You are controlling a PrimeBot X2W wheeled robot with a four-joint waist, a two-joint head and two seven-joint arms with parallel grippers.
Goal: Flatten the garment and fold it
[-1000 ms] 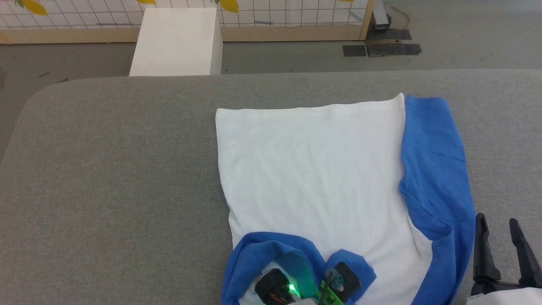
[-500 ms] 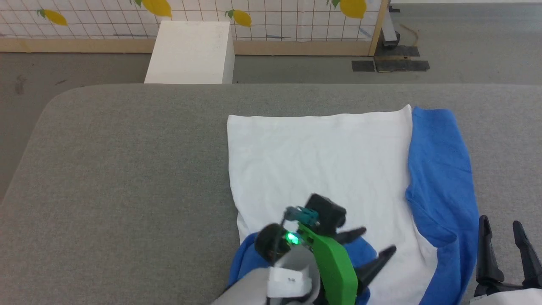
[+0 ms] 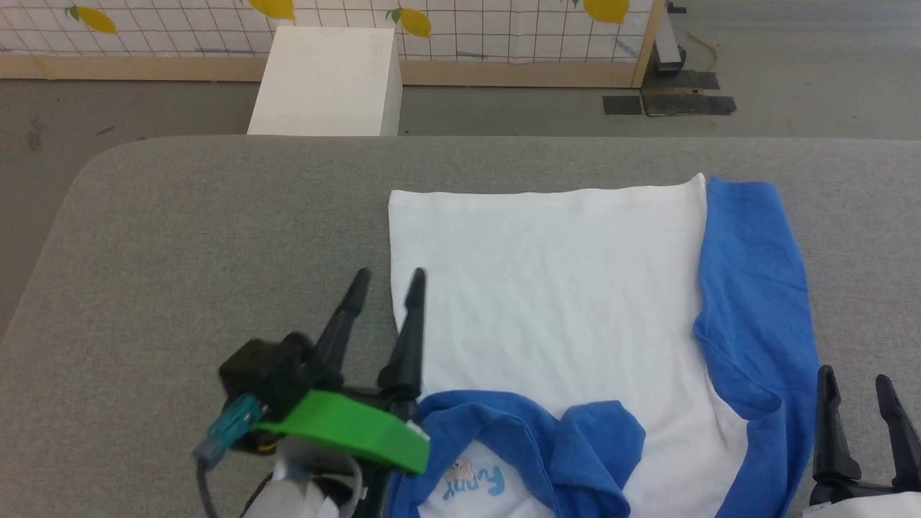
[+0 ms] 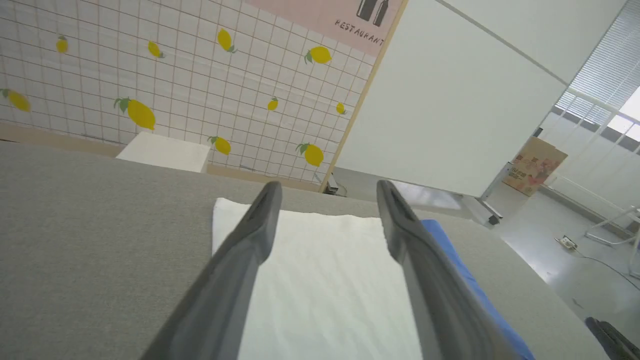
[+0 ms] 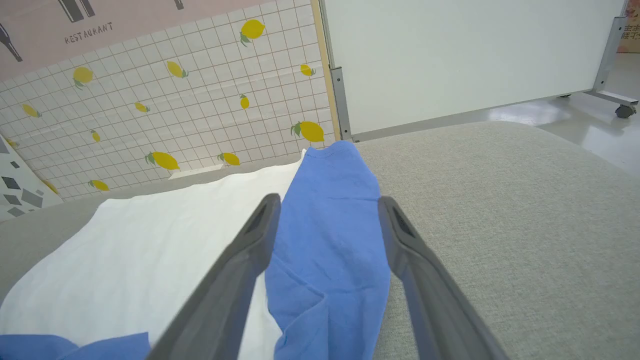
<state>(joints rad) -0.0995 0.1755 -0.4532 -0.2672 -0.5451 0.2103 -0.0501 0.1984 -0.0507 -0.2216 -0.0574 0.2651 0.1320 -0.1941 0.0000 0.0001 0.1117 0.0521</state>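
The garment (image 3: 547, 288) lies flat on the grey table (image 3: 216, 230), white body up, one blue sleeve (image 3: 755, 288) stretched along its right side. Another blue sleeve (image 3: 547, 439) is folded across the near end beside the blue chest lettering (image 3: 478, 483). My left gripper (image 3: 388, 277) stands open and empty over the garment's left edge, fingers pointing away from me. My right gripper (image 3: 856, 378) is open and empty at the lower right, just right of the blue sleeve (image 5: 330, 225). In the left wrist view the white body (image 4: 320, 280) shows between the open left gripper (image 4: 327, 187).
A white box (image 3: 327, 79) stands on the floor beyond the table's far edge, before a tiled lemon-print partition (image 3: 460, 21). Dark floor mats (image 3: 669, 104) lie at the far right. Bare grey table spreads to the garment's left.
My left gripper has let the blue sleeve drop on the garment's near end and swung left to the garment's left edge, open. The camera has shifted slightly. The right gripper kept still.
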